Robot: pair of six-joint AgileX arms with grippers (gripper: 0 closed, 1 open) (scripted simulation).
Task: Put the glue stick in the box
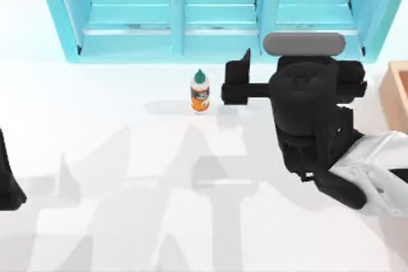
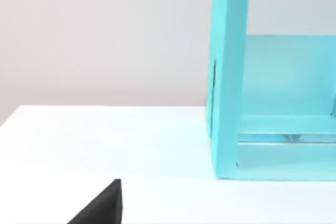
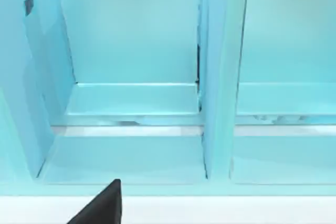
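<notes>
Green-capped, the glue stick (image 1: 200, 92) stood upright on the desk (image 1: 127, 157) before the cyan shelf (image 1: 217, 11), untouched, with the right tool (image 1: 237, 81) just beside it; whether its fingers were spread I could not tell. The approach step was in hand. Next, that tool needed to close around the stick, then carry it right to the box (image 1: 396, 93); the left tool (image 1: 9, 186) sat parked at the desk's left edge.
</notes>
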